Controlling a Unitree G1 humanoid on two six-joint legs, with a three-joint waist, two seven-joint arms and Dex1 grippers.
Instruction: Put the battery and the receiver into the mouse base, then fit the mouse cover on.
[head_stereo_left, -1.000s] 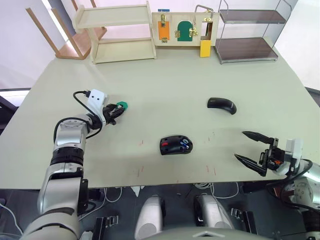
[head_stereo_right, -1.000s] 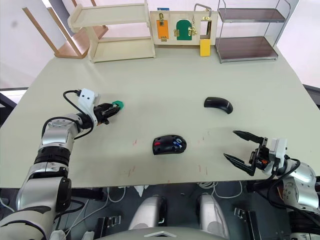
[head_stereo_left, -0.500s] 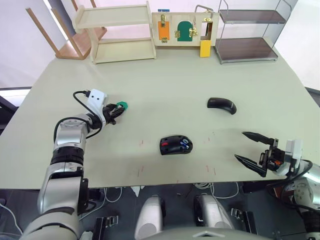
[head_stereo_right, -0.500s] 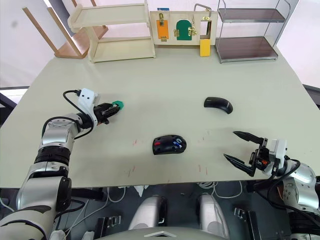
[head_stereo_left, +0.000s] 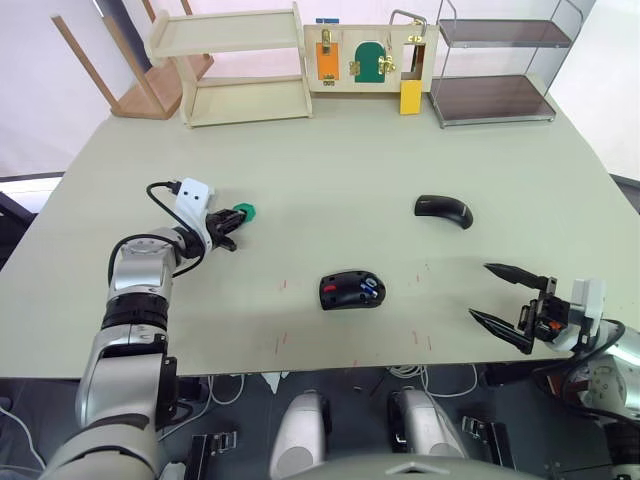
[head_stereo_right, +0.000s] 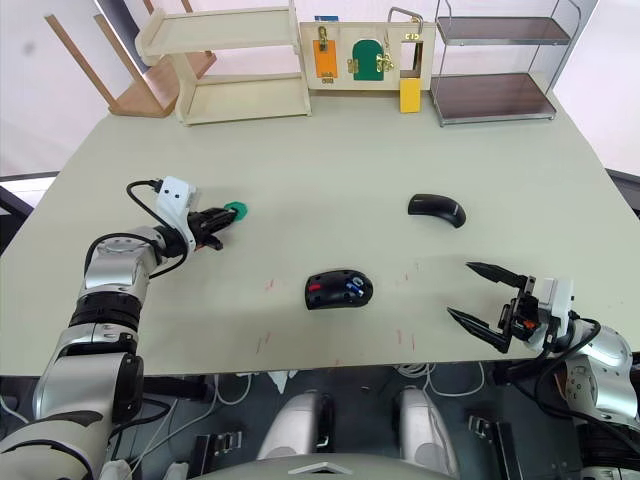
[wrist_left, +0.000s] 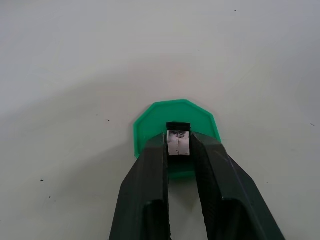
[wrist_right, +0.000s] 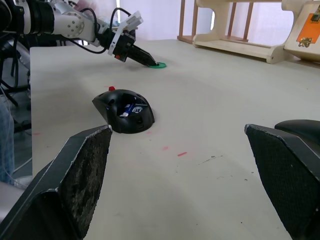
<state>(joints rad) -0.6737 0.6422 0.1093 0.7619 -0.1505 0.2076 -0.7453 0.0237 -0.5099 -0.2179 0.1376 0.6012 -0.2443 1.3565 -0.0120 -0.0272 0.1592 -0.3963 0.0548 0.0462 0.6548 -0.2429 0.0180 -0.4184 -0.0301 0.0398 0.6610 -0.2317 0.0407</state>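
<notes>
I see a pale surface (head_stereo_left: 330, 180). Mouse base (head_stereo_left: 352, 291) lies near centre, open side up; mouse cover (head_stereo_left: 443, 210) farther right. Green disc (head_stereo_left: 243, 212) at left. Wooden rack (head_stereo_left: 235, 65), latch board (head_stereo_left: 366, 58), wire shelf (head_stereo_left: 500, 65) along far edge.

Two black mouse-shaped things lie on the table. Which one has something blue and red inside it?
The nearer one, the mouse base: it lies open side up, showing blue and red parts. The mouse cover, farther back toward the right gripper's side, is a plain glossy black shell.

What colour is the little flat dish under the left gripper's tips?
Green dish, clearest in the left wrist view.
</notes>
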